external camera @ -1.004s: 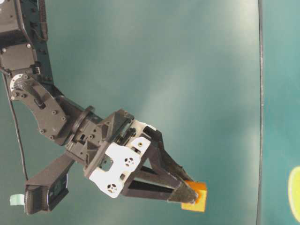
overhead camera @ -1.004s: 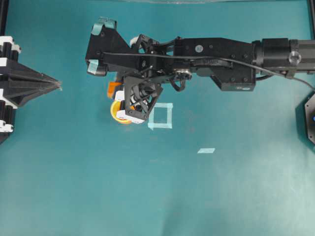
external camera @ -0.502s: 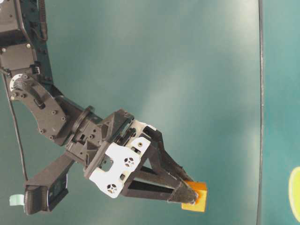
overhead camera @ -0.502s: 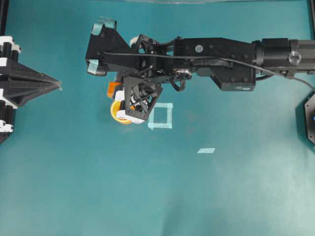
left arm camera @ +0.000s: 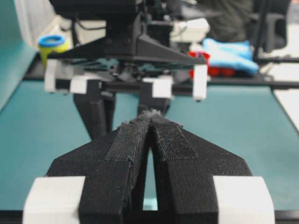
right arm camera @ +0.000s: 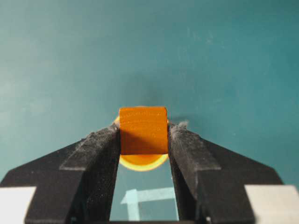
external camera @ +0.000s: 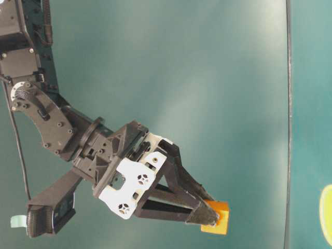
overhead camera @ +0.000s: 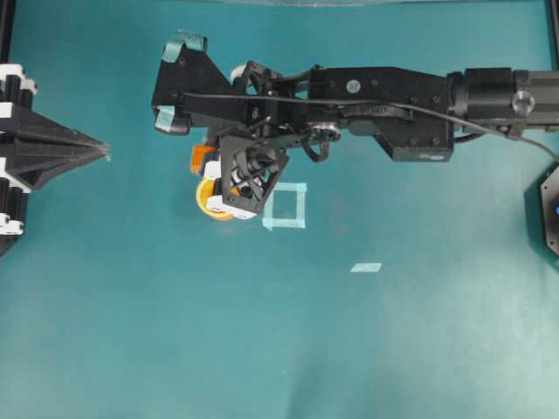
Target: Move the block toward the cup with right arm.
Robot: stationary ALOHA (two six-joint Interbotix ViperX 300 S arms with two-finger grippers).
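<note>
The small orange block [right arm camera: 143, 129] is pinched between the two black fingers of my right gripper [right arm camera: 143, 136], which holds it above the table. The yellow-orange cup [right arm camera: 142, 162] lies right below and just behind the block, mostly covered by it. From overhead the block [overhead camera: 201, 159] peeks out at the arm's left end, and the cup [overhead camera: 209, 199] sits just beside it, half hidden under the wrist. In the table-level view the block [external camera: 218, 218] hangs at the fingertips and the cup [external camera: 327, 215] shows at the edge. My left gripper [overhead camera: 105, 153] rests shut and empty at the far left.
A pale-blue tape square outline [overhead camera: 286, 207] lies just right of the cup. A pale tape strip [overhead camera: 366, 267] lies further right and nearer. A black base [overhead camera: 546, 214] stands at the right edge. The long right arm [overhead camera: 376, 100] spans the upper table.
</note>
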